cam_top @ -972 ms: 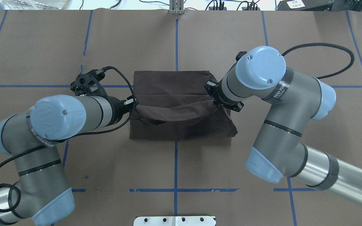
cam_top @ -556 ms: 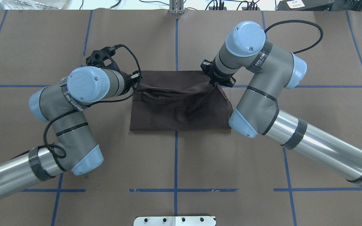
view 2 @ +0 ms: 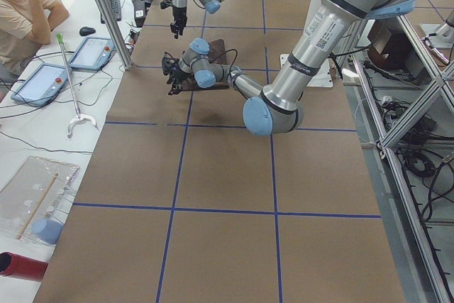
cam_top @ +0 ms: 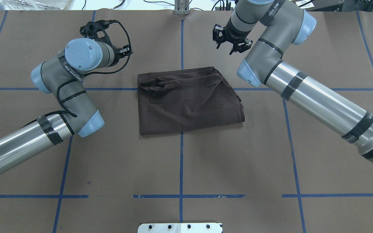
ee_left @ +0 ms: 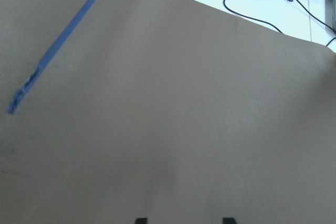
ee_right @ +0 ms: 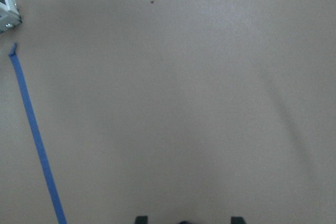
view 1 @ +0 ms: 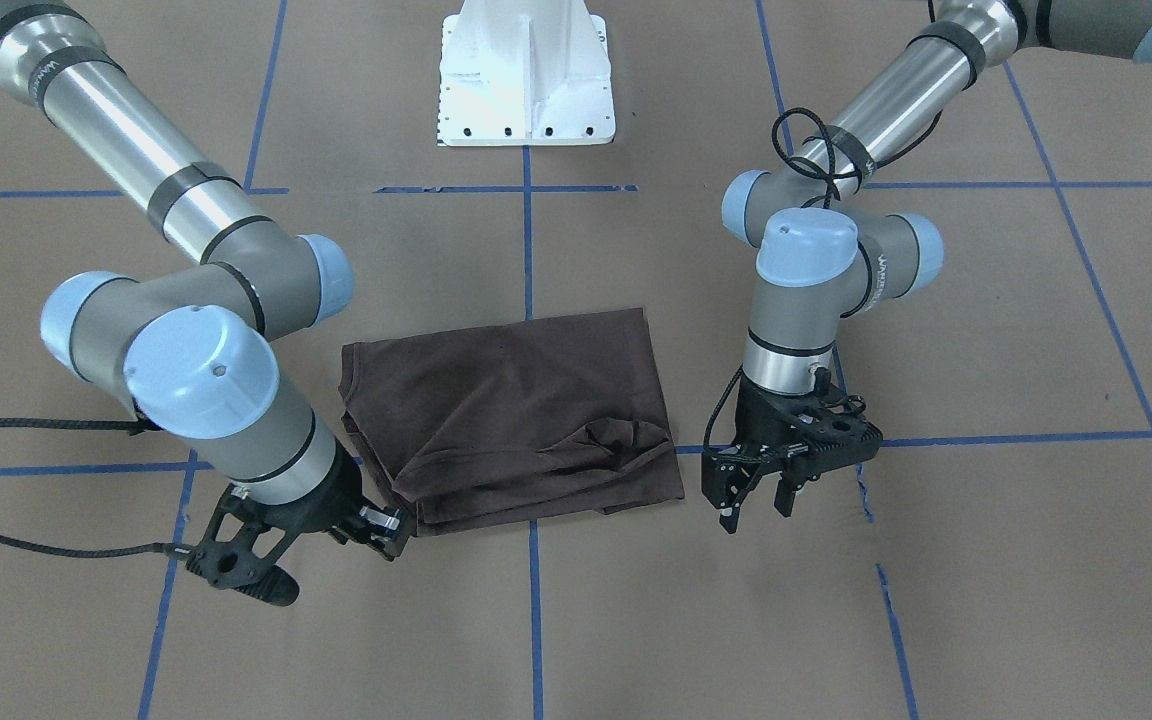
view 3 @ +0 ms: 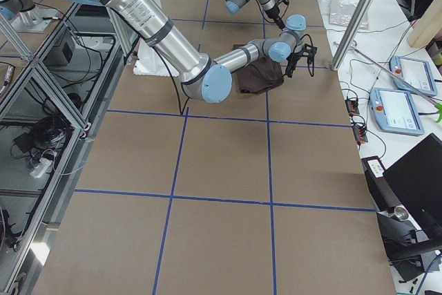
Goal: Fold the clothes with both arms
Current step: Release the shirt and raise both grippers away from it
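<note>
Brown paper covers the table (cam_top: 180, 161), which is crossed by blue tape lines (cam_top: 181, 168). Read the overhead view as a clock face.

At ten o'clock is the left silver-grey tubular robot arm (cam_top: 76, 64). Its black two-finger left gripper (view 1: 756, 505) hangs with fingers apart and holds nothing.

At the centre lies the dark brown T-shirt (cam_top: 189, 103), folded into a rough rectangle flat on the paper, with neither gripper touching it. A bunched ridge (cam_top: 155, 84) runs along its eleven o'clock edge. At four o'clock a lower corner (cam_top: 240, 113) pokes out past the layer above.

At one o'clock is the right silver-grey tubular robot arm (cam_top: 303, 87). Its black right gripper (cam_top: 224, 48) hovers beyond the shirt, fingers apart and empty.

There are likely risks from here. Another fold would press the ridge into a lump, and the skewed right side would leave the edges mismatched. A pinch that catches only the top layer could drag the fold open.

The arm bands carry printed lettering (cam_top: 71, 72), too small to read surely. No neck label or chest print shows on the shirt.
</note>
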`<state>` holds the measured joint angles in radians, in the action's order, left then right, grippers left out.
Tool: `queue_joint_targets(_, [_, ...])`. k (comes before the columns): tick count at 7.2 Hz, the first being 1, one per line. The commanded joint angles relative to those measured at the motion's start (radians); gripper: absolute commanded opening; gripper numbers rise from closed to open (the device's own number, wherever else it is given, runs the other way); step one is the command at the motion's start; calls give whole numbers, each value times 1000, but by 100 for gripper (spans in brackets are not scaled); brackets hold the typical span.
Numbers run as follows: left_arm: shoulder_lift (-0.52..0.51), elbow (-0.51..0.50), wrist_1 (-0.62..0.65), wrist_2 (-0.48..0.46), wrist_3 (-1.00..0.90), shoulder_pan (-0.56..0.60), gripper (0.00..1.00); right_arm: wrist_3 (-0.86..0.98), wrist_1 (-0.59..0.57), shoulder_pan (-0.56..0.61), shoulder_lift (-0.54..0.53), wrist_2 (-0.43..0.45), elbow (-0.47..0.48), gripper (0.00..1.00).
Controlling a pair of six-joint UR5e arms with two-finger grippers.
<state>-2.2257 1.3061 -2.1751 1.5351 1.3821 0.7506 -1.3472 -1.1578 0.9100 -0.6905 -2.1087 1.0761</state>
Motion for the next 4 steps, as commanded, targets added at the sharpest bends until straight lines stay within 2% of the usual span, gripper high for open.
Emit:
queue_joint_targets(1, [56, 107, -9, 4, -5, 3, 100, 33, 0, 24, -21, -39, 40, 100])
queue_joint_targets(2, [67, 186, -14, 35, -2, -37, 100, 13, -2, 23, -84, -39, 123, 100])
queue_joint_targets(3, [37, 199, 3, 49, 76, -110, 100, 7, -3, 24, -136, -40, 193, 100])
queue_joint_targets(4, [32, 202, 18, 42, 107, -143, 3, 6, -2, 24, -167, -37, 220, 100])
